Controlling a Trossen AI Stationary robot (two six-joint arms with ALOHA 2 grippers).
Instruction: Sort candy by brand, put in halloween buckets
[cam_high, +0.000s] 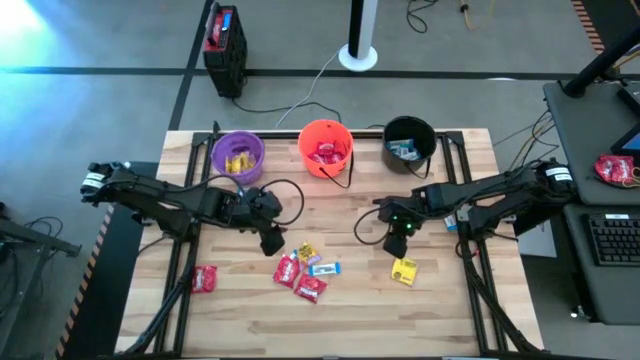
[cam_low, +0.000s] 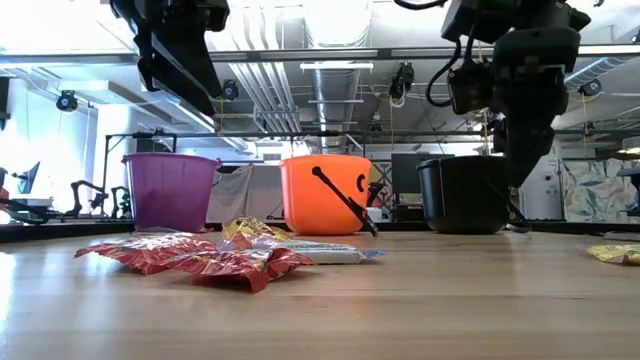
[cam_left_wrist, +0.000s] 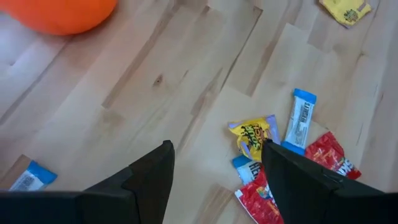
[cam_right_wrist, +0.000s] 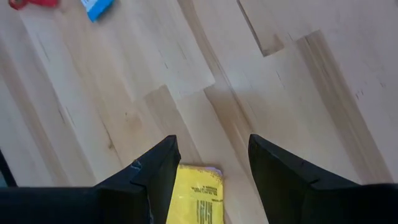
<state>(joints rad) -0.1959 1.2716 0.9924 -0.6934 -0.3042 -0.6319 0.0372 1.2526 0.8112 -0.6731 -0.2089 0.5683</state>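
Observation:
Three buckets stand in a row at the table's far edge: purple (cam_high: 238, 155) with yellow packets, orange (cam_high: 326, 148) with red ones, black (cam_high: 409, 143) with blue-and-white ones. A cluster of candy lies mid-table: a yellow packet (cam_left_wrist: 254, 134), a blue-and-white bar (cam_left_wrist: 301, 118) and red packets (cam_high: 309, 289). One red packet (cam_high: 205, 278) lies alone to the left. My left gripper (cam_left_wrist: 216, 155) hovers open just beyond the cluster's far left. My right gripper (cam_right_wrist: 212, 142) hovers open above a lone yellow packet (cam_right_wrist: 198, 193), which lies flat on the table.
A blue-and-white packet (cam_left_wrist: 28, 177) lies on the wood near the left arm. The orange bucket's black handle (cam_low: 345, 205) hangs down its front. Black frame rails (cam_high: 180, 270) run along the table's left and right sides. Bare wood spans the near edge.

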